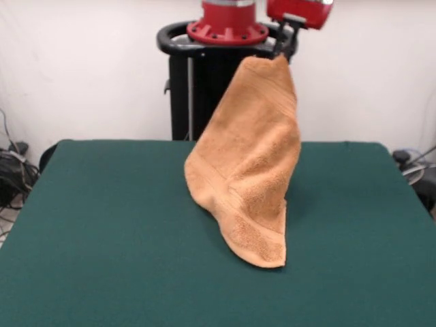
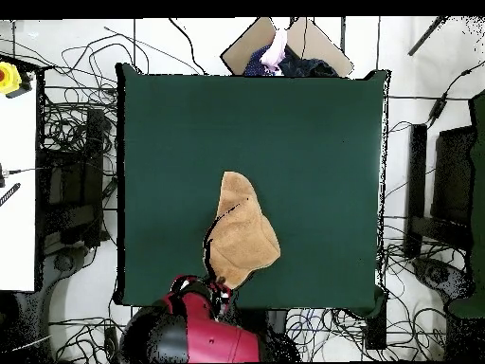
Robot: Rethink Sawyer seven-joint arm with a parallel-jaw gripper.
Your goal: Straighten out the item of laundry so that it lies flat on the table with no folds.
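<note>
Claw (image 1: 281,53) clamped on top corner of towel (image 1: 248,163), held high w/ arm up by pedestal (image 1: 204,88). Towel hangs straight below claw, lower end draped on table (image 1: 102,225) toward camera side, folds along its length.

We see a dark green table (image 1: 102,225) with a cloth-like covering, rectangular and broad. The one thing on it is the orange-tan towel (image 1: 248,177), whose lower end touches the cloth about midway between the side edges while the rest rises toward the pedestal-side edge.
</note>
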